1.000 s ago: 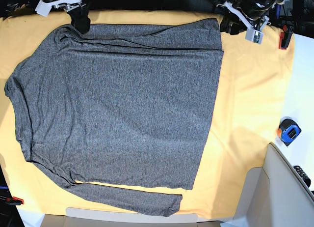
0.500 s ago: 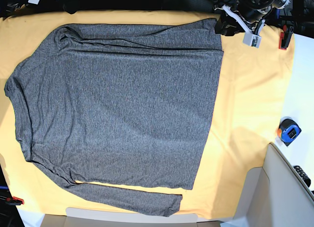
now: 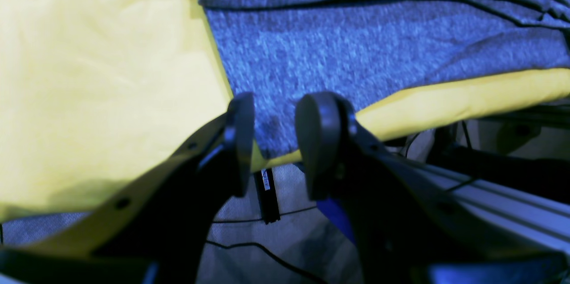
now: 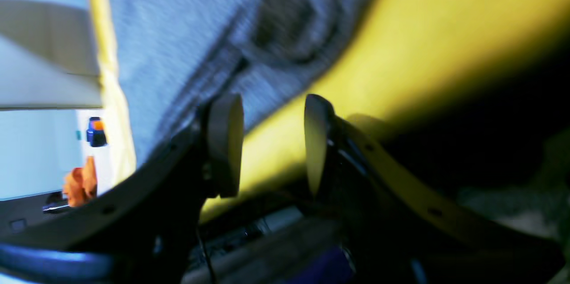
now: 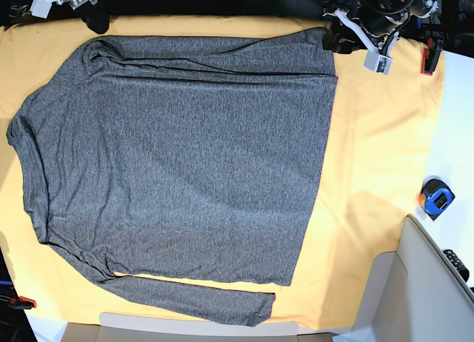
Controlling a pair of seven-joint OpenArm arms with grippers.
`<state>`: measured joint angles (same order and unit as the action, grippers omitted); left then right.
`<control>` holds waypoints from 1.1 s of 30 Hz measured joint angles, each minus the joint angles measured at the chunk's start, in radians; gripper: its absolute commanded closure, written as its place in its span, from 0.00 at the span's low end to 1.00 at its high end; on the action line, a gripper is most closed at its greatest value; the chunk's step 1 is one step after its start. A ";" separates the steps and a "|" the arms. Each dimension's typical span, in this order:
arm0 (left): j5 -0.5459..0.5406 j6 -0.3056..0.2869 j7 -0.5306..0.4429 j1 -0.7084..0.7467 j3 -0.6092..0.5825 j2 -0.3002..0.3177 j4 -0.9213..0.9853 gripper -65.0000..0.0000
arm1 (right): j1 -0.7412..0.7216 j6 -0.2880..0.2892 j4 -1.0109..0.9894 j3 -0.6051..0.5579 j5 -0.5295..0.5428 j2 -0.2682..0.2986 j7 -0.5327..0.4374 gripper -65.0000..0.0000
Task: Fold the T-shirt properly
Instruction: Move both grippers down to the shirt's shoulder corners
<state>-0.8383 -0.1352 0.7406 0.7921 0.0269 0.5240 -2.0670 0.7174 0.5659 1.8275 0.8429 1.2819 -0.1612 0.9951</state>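
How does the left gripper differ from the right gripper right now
The left gripper sits over the T-shirt hem corner, sharply seen; the right gripper sits over bare yellow cloth beside the shirt's edge, blurred. In the base view they are at opposite far corners. Both are open and hold nothing.

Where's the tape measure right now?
In the base view the tape measure sits at the right edge, just off the yellow-orange table cloth, well clear of the T-shirt and beside the white box.
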 measured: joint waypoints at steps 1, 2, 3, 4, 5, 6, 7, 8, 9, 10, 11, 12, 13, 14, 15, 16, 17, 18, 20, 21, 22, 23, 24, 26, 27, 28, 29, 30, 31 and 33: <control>0.000 0.000 0.000 0.000 0.000 0.000 0.000 0.70 | -0.010 -0.001 -0.002 -0.001 -0.002 0.000 0.000 0.64; 0.000 0.000 0.000 0.000 0.000 0.000 0.000 0.70 | -0.016 0.001 -0.010 -0.001 0.001 0.000 0.000 0.64; 0.000 0.000 0.001 0.000 0.000 0.000 0.000 0.70 | -0.024 0.002 -0.019 -0.001 -0.001 0.000 -0.001 0.64; 0.000 0.000 0.001 0.000 0.000 0.000 0.000 0.70 | -0.032 -0.002 -0.028 -0.001 -0.004 0.000 0.000 0.64; 0.000 0.000 0.000 0.000 0.000 0.000 0.000 0.70 | -0.038 -0.003 -0.037 -0.001 -0.003 0.000 0.001 0.64; 0.000 0.000 0.000 0.000 0.000 0.000 0.000 0.70 | -0.043 -0.001 -0.048 -0.002 0.001 0.000 0.000 0.64; 0.000 0.000 0.000 0.000 0.000 0.000 0.000 0.70 | -0.047 0.001 -0.065 -0.002 0.002 0.000 -0.003 0.64; 0.000 0.000 0.000 0.000 0.000 0.000 0.000 0.70 | -0.048 0.001 -0.085 -0.002 0.003 0.000 -0.004 0.64; 0.000 0.000 0.001 0.001 0.000 0.000 0.000 0.70 | -0.049 0.001 -0.112 -0.002 0.006 0.000 -0.004 0.64; 0.000 0.000 0.000 0.001 0.000 0.000 0.000 0.70 | -0.050 -0.003 -0.141 -0.002 0.004 0.000 -0.006 0.65; 0.000 0.000 0.000 0.001 0.000 0.000 0.000 0.70 | -0.049 0.005 -0.162 0.000 0.028 -0.003 -0.011 0.65; 0.000 0.000 0.000 0.001 0.000 0.000 0.000 0.70 | -0.051 0.005 -0.177 0.002 0.029 -0.003 -0.013 0.65; 0.000 0.000 0.001 0.001 0.000 0.000 0.000 0.70 | -0.058 0.015 -0.196 0.003 0.037 0.000 -0.016 0.65; 0.000 0.000 0.004 0.002 -0.001 0.000 0.000 0.70 | -0.063 0.015 -0.212 0.003 0.048 0.000 -0.021 0.65; 0.000 0.000 0.004 0.002 -0.001 0.000 0.000 0.70 | -0.071 0.016 -0.229 0.003 0.066 0.000 -0.024 0.65; 0.000 0.000 0.004 0.002 -0.001 0.000 0.000 0.70 | -0.078 0.020 -0.245 0.003 0.085 0.000 -0.027 0.65; 0.000 0.000 0.004 0.002 -0.001 0.000 0.000 0.70 | -0.081 0.023 -0.258 0.003 0.095 0.000 -0.027 0.65; 0.000 0.000 0.004 0.003 -0.001 0.000 0.000 0.70 | -0.081 0.023 -0.268 0.003 0.112 0.001 -0.028 0.65; 0.000 0.000 0.004 0.003 -0.001 0.000 0.000 0.70 | -0.086 0.026 -0.272 0.003 0.113 0.000 -0.029 0.67; 0.000 0.000 0.004 0.003 -0.001 0.000 0.000 0.70 | -0.089 0.026 -0.272 0.003 0.113 0.000 -0.029 0.68; 0.000 0.000 0.004 0.003 -0.001 0.000 0.000 0.70 | -0.090 0.025 -0.272 0.003 0.112 0.000 -0.030 0.69; 0.000 0.000 0.004 0.003 -0.001 0.000 0.000 0.70 | -0.095 0.025 -0.272 0.003 0.109 0.000 -0.028 0.69; 0.000 0.000 0.004 0.003 -0.001 0.000 0.000 0.70 | -0.101 0.025 -0.272 0.003 0.109 0.000 -0.028 0.69; 0.000 0.000 0.005 0.004 -0.001 0.000 0.000 0.70 | -0.114 0.021 -0.272 0.002 0.105 0.000 -0.028 0.69; 0.000 0.000 0.004 0.004 -0.001 0.000 0.000 0.70 | -0.119 0.022 -0.272 0.000 0.102 0.000 -0.028 0.69; 0.000 0.000 0.004 0.003 -0.001 0.000 0.000 0.70 | -0.125 0.021 -0.272 0.000 0.102 0.000 -0.027 0.69; 0.000 0.000 0.004 0.003 -0.001 0.000 0.000 0.70 | -0.129 0.021 -0.272 0.000 0.099 0.000 -0.027 0.69; 0.000 0.000 0.004 0.004 -0.001 0.000 0.000 0.70 | -0.132 0.021 -0.274 -0.001 0.094 0.000 -0.027 0.69; 0.000 0.000 0.004 0.006 -0.001 0.000 0.000 0.70 | -0.134 0.021 -0.274 -0.001 0.094 0.000 -0.027 0.69; 0.000 0.000 0.004 0.006 -0.001 0.000 0.000 0.70 | -0.140 0.021 -0.274 -0.001 0.092 0.000 -0.027 0.69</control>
<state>-0.8387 -0.1349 0.7448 0.7986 0.0261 0.5240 -2.0670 0.5770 0.5869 1.5532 0.8421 1.3743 -0.1612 0.9684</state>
